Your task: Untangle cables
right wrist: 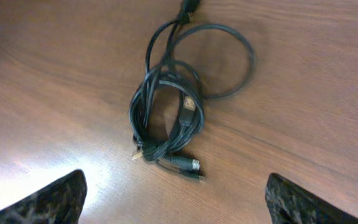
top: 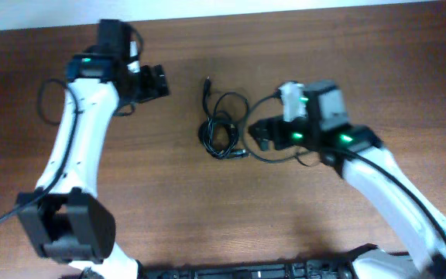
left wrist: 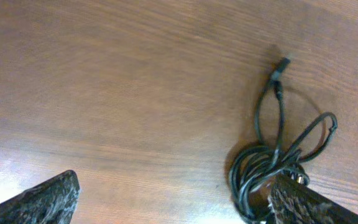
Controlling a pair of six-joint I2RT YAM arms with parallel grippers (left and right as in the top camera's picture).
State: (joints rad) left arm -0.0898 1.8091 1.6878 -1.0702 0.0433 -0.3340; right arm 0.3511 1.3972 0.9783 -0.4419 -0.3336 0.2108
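Right tool (right wrist: 176, 202): fingers apart, empty, poised just short of the cables (right wrist: 166, 149), probably lined up for a pinch. The cables lie bunched mid-way across the counter (top: 207, 225), one loop splayed free. Left tool (top: 159, 80): fingers apart, empty, well off. Strand crossings inside the bunch are unreadable, and its own finger hides part in the left wrist view.

Warm even light; glare on table (right wrist: 73, 163); wrist views soft.
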